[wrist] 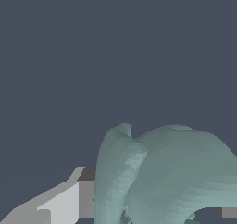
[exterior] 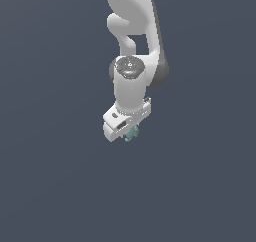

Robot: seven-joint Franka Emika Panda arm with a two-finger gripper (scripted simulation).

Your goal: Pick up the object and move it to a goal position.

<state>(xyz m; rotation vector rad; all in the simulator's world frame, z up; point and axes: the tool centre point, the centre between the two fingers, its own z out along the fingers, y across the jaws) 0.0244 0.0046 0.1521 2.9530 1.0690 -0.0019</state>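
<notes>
Wrist view shows the object (wrist: 171, 177) bulging right between the fingers (wrist: 65, 202). The gripper (exterior: 129, 132) is clamped on it, with the lump poking out just below.

No readable text, label, brand, number or sign anywhere in either view. Only small dark and reddish marks on the round grey cap of the arm (exterior: 129, 66), too blurred to make out as letters or figures. Nothing printed on the object (wrist: 171, 177) or on the plain dark background.
</notes>
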